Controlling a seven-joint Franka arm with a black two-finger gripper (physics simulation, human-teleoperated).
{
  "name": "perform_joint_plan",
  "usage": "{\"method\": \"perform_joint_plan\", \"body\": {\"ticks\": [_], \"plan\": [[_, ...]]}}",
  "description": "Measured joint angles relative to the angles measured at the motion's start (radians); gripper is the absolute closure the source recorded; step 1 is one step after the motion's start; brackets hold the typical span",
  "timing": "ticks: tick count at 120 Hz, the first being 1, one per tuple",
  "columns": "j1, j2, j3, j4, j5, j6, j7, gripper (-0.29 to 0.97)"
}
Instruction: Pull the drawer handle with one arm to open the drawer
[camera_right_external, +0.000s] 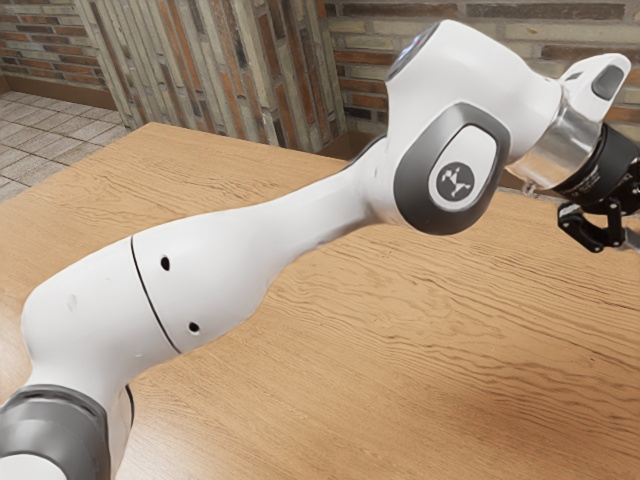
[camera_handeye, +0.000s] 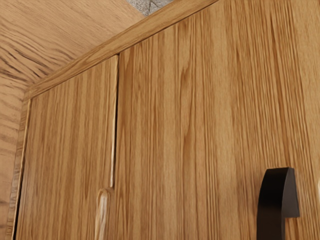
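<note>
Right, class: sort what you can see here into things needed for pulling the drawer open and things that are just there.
Needed for the job:
claw
black handle
wooden front panel that carries the handle

Just there:
table
brick wall
tiled floor
neighbouring wooden panel

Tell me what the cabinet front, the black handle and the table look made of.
The cabinet front looks like wood or veneer, satin, with long straight grain. The black handle is probably matte metal or plastic: uniform, no grain. The table looks like smooth wood with wavy grain.
</note>
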Motion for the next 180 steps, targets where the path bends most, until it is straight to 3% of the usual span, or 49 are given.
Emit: {"method": "perform_joint_plan", "body": {"ticks": [76, 133, 180], "plan": [[0.000, -0.021, -0.003, -0.031, -0.001, -0.002, -0.017, 0.01], [0.025, -0.114, 0.004, -0.125, -0.005, -0.053, -0.061, 0.00], [0.024, -0.092, -0.005, -0.086, 0.003, -0.047, -0.086, 0.00]]}}
